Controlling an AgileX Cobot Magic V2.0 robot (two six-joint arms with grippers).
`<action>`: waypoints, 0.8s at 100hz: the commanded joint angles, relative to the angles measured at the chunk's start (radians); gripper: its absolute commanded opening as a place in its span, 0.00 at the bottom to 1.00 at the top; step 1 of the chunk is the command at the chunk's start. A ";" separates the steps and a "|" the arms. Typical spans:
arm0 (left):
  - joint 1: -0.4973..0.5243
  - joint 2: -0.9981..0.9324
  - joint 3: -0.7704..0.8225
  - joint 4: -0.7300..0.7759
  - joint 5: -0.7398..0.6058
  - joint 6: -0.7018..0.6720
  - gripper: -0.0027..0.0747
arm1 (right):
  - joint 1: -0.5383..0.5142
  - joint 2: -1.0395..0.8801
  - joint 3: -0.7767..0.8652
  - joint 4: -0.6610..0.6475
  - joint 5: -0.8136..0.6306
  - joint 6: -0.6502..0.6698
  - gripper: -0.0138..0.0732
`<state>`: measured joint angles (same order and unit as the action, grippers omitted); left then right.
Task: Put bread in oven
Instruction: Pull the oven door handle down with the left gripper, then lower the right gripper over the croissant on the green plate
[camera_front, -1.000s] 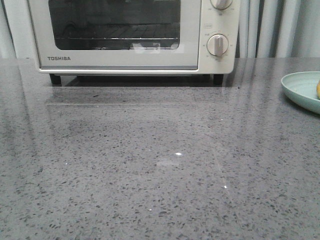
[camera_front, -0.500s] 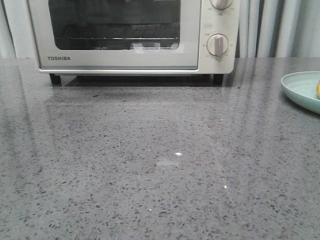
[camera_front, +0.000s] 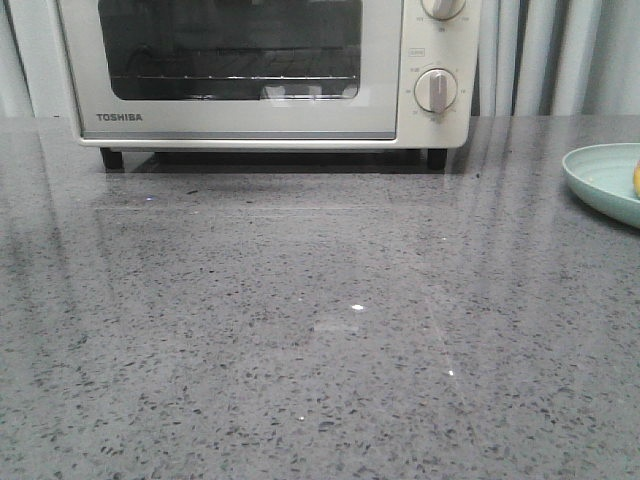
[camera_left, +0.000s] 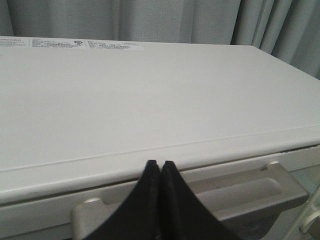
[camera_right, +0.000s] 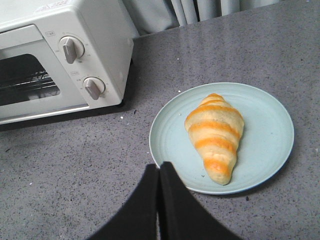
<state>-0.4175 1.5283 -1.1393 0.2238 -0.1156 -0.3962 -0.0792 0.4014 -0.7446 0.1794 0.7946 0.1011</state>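
Nothing of the task is done yet, as far as these views show: the oven (camera_front: 265, 70) stands at the back of the grey stone table (camera_front: 300, 330) with its glass-windowed door shut, the wire rack (camera_front: 235, 77) behind the glass bare, and the bread (camera_right: 215, 135) lies untouched on a pale green plate (camera_right: 265, 150) off to the oven's right, on the knob side and well apart from it. The left gripper (camera_left: 161, 167) hangs above the oven's front top edge, its two black fingertips pressed together with nothing between them, just over the door handle (camera_left: 200, 192), which suggests the door is about to be dealt with first. The right gripper (camera_right: 159, 170) hovers near the plate's rim, its fingers likewise closed together and empty, not yet touching plate or bread. What is left is, by my reckoning, the whole job: pull the door down, spread the right fingers and take up the bread, carry it across to the opening and set it on the rack. In the front view neither arm shows; only the plate's edge appears at the right
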 joint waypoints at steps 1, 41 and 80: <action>-0.014 -0.043 -0.003 -0.004 0.036 -0.001 0.01 | -0.007 0.016 -0.032 0.003 -0.079 -0.012 0.08; -0.033 -0.255 0.385 -0.119 -0.051 -0.001 0.01 | -0.007 0.016 -0.032 0.003 -0.079 -0.012 0.08; -0.156 -0.760 0.536 -0.142 0.121 -0.001 0.01 | 0.003 0.016 -0.032 0.003 -0.063 -0.012 0.08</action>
<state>-0.5605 0.8787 -0.5754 0.0794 0.0364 -0.3962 -0.0792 0.4014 -0.7446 0.1794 0.7960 0.1004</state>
